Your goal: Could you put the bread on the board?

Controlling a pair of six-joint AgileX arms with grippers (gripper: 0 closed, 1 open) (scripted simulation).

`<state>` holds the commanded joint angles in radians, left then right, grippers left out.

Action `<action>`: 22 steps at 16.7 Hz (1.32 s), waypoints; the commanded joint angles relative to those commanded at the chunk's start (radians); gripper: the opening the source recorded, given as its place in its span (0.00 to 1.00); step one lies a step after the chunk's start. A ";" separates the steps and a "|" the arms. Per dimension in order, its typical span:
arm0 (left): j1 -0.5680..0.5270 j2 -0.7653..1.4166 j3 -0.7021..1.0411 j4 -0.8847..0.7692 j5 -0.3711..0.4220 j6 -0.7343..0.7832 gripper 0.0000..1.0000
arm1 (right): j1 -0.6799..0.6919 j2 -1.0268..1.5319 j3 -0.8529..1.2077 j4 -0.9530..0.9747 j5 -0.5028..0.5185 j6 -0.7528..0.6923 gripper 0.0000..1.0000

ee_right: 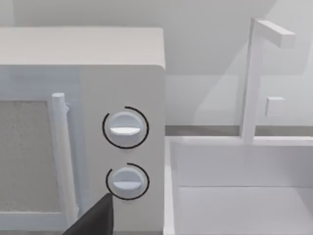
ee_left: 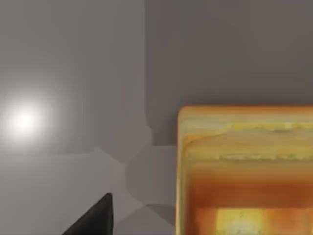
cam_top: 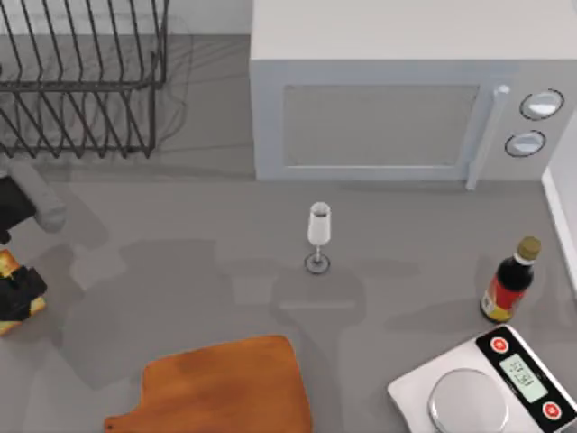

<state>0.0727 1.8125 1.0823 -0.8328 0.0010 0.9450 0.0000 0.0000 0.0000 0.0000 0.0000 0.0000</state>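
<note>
Left hand [cam_top: 16,298] at counter's [cam_top: 180,271] far left edge, by the bread [cam_top: 9,264], w/ open grey surface between it and the board [cam_top: 221,388] at the near edge. Right hand: can't tell its state; its wrist cam faces the microwave [ee_right: 80,122].

I'm counting one bread [cam_top: 11,298] at the counter's [cam_top: 180,225] left edge, one board [cam_top: 225,388], one wine glass [cam_top: 318,236], one sauce bottle [cam_top: 510,281], one white scale [cam_top: 491,388], one dish rack [cam_top: 81,81] and one microwave [cam_top: 397,99]. I'm seeing two dials [cam_top: 541,104] on that microwave, and one sink [ee_right: 244,196] with one faucet [ee_right: 254,78] beside it.
</note>
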 joint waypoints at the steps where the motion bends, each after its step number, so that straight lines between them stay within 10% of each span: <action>1: 0.001 0.018 -0.022 0.042 0.000 0.001 1.00 | 0.000 0.000 0.000 0.000 0.000 0.000 1.00; 8: 0.002 0.056 -0.064 0.113 0.000 0.003 1.00 | 0.000 0.000 0.000 0.000 0.000 0.000 1.00; 22: 0.002 0.056 -0.064 0.113 0.000 0.003 0.00 | 0.000 0.000 0.000 0.000 0.000 0.000 1.00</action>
<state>0.0751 1.8680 1.0184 -0.7201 0.0012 0.9484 0.0000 0.0000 0.0000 0.0000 0.0000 0.0000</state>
